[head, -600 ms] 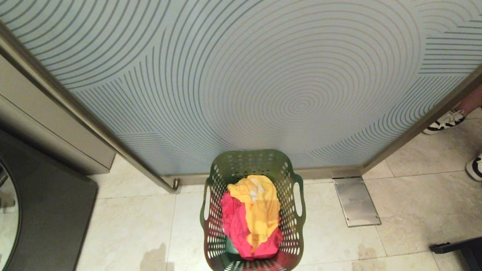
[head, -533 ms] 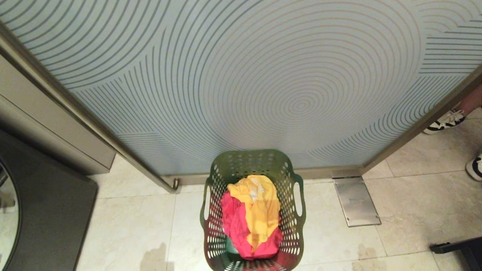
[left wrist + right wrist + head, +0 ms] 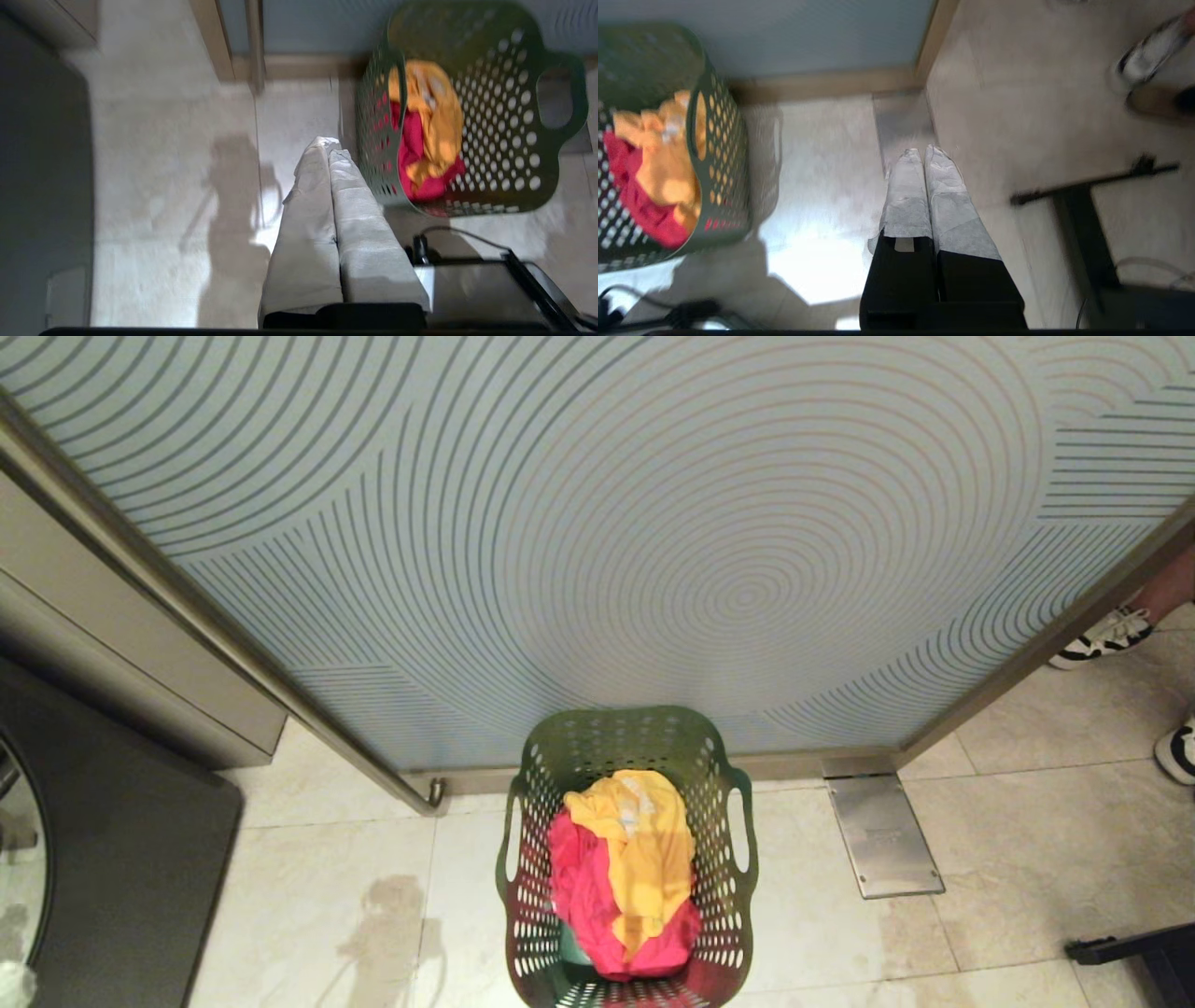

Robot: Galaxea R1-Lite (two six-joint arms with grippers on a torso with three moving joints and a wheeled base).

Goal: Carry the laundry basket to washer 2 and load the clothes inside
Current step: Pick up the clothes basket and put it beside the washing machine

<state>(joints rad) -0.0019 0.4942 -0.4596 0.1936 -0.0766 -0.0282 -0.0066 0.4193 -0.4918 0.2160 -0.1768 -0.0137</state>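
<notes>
The green laundry basket (image 3: 618, 719) stands on the tiled floor just in front of me, against a frosted glass door. The clothes in it show as a yellow garment (image 3: 644, 845) lying over a pink-red one (image 3: 581, 887). Neither arm appears in the head view. My left gripper (image 3: 329, 145) is shut and empty, hanging above the tiles beside the basket (image 3: 495, 116). My right gripper (image 3: 923, 155) is shut and empty on the other side of the basket (image 3: 721, 154). A dark grey machine (image 3: 121, 859) with a round door stands at far left; no label shows, so I cannot tell if it is washer 2.
The glass door (image 3: 653, 569) with ring lines fills the background, its bar handle ending near the floor (image 3: 431, 793). A metal floor plate (image 3: 882, 835) lies right of the basket. A person's shoes (image 3: 1106, 639) and a black stand foot (image 3: 1125, 947) are at right.
A shadow on the tiles left of the basket has grown and slid further from me. The basket and the clothes have not moved.
</notes>
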